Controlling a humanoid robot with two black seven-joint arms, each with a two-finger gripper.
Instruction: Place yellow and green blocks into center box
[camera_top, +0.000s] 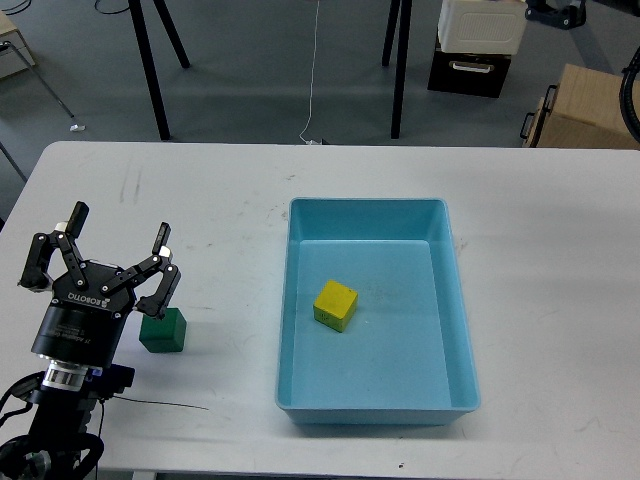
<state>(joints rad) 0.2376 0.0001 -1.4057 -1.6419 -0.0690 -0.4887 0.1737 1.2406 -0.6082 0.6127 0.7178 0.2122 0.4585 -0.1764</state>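
The yellow block (335, 305) lies free inside the light blue box (365, 203) at the table's center, left of the box's middle. The green block (163, 330) sits on the white table to the left of the box. My left gripper (120, 226) is open and empty at the lower left. Its right finger (158, 280) shows above and left of the green block in the picture, and I cannot tell whether they touch. My right gripper is out of view.
The white table (540, 300) spreads around the box. Beyond its far edge are black stand legs (150, 70), a black case with a white box on it (470, 60) and a wooden cabinet (585, 110) on the floor.
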